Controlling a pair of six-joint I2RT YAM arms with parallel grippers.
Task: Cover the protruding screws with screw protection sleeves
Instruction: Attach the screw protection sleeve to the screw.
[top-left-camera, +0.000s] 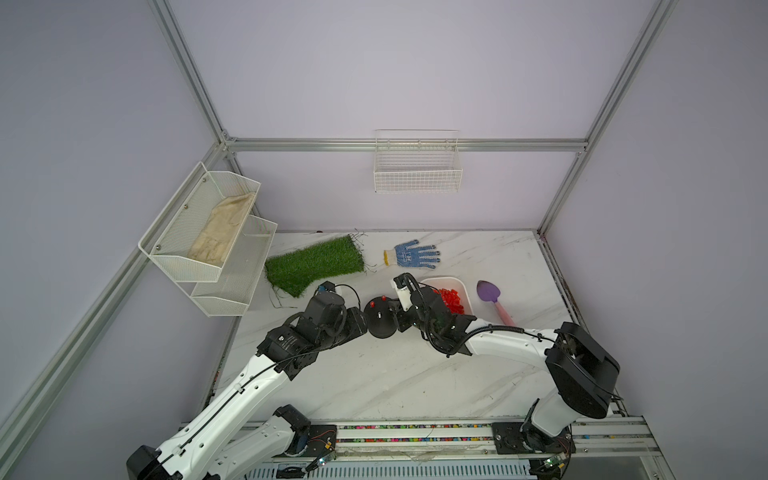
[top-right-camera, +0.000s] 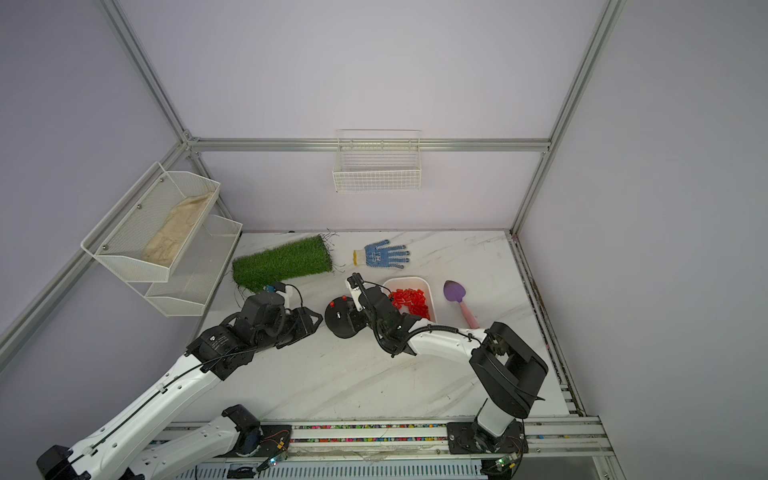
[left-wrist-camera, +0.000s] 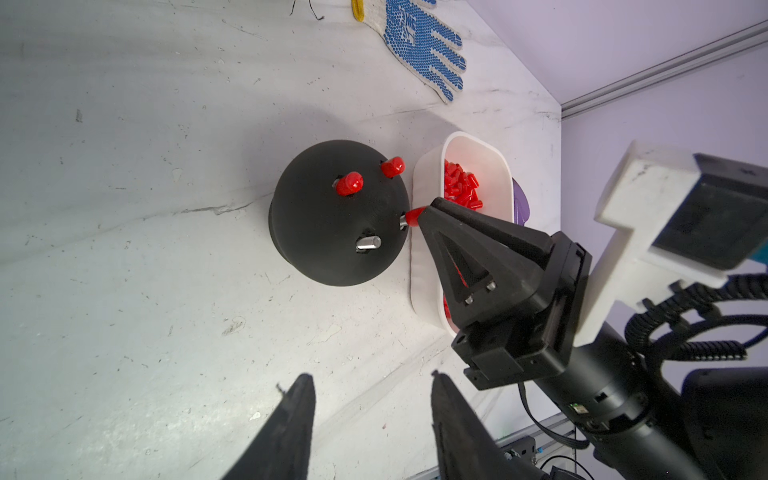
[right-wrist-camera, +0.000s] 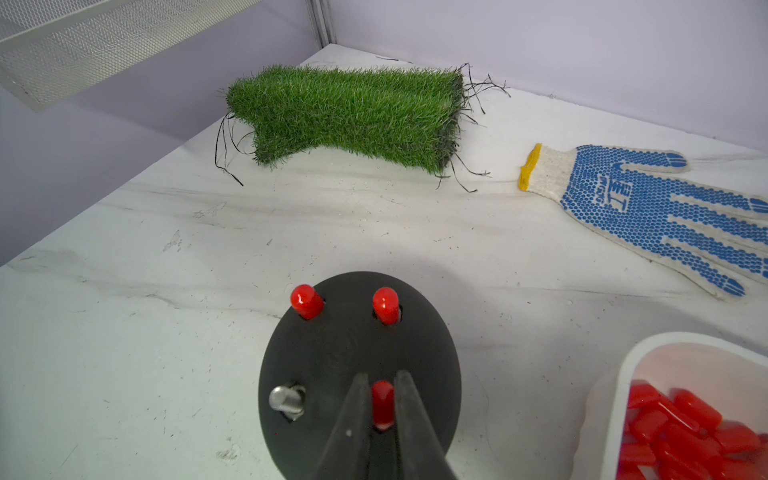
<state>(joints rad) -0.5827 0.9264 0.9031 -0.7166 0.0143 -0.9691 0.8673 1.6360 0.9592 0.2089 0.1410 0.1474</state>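
The right gripper (right-wrist-camera: 381, 376) is clamped on a red screw protection sleeve (right-wrist-camera: 382, 403), fingertips pinching it from both sides above the black dome base (right-wrist-camera: 357, 345); seen from the left wrist, the sleeve's mouth sits on a third screw (left-wrist-camera: 402, 220), with a sliver of bare metal showing between cap and dome; a capped screw (right-wrist-camera: 306, 301) and a second capped screw (right-wrist-camera: 386, 305) stand in red on the side of the dome toward the back wall; one bare screw (right-wrist-camera: 286, 399) juts up silvery just beside the gripped sleeve; the left gripper (left-wrist-camera: 372, 375) hangs with its jaws apart and nothing between them, near the dome but clear of it; a white tray (right-wrist-camera: 623, 374) heaped with spare sleeves (right-wrist-camera: 681, 424) sits just beside the dome on the marble-patterned tabletop (right-wrist-camera: 166, 332); farther back lie a blue-dotted glove (right-wrist-camera: 648, 208) and a patch of artificial grass (right-wrist-camera: 353, 112); in a top view a purple trowel (top-left-camera: 488, 291) with a pink handle lies just past the tray
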